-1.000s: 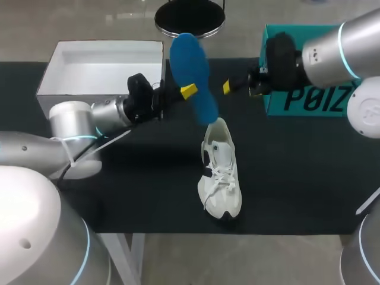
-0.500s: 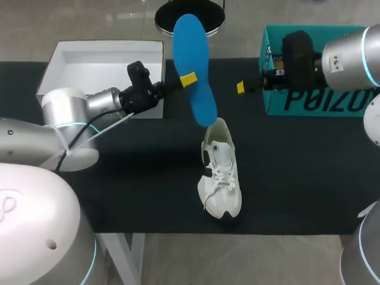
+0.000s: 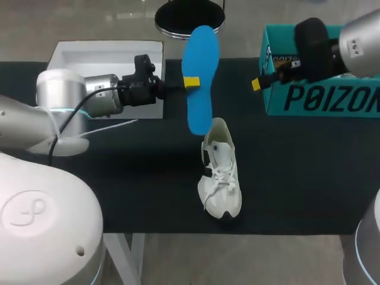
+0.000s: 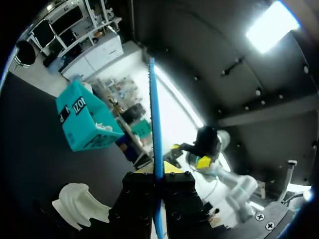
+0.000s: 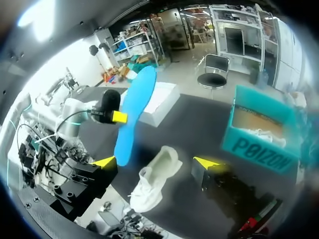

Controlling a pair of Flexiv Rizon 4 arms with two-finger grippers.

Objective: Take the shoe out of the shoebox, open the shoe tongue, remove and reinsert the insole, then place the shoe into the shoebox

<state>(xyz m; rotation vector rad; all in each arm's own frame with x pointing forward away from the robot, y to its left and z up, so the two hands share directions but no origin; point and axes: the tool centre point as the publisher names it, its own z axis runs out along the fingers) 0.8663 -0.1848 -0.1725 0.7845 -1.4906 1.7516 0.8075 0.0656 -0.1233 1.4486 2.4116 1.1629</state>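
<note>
My left gripper (image 3: 191,82) is shut on a blue insole (image 3: 199,80), holding it by its edge in the air above the heel of the white shoe (image 3: 219,178). The shoe lies on the black table, toe toward the front edge. In the left wrist view the insole (image 4: 154,124) stands edge-on between the fingers, with the shoe (image 4: 79,204) below it. My right gripper (image 3: 257,84) hangs open and empty in front of the teal shoebox (image 3: 320,98), apart from the insole. From the right wrist, the insole (image 5: 132,117) and shoe (image 5: 154,177) lie ahead of that gripper (image 5: 157,162).
A white open box (image 3: 107,62) sits at the table's back left, behind my left arm. The teal shoebox (image 5: 261,137) stands at the back right. A round black stool (image 3: 190,18) is just past the table's far edge.
My left gripper has swung the insole to the right and more upright. My right gripper has drawn back to the right, toward the teal shoebox.
</note>
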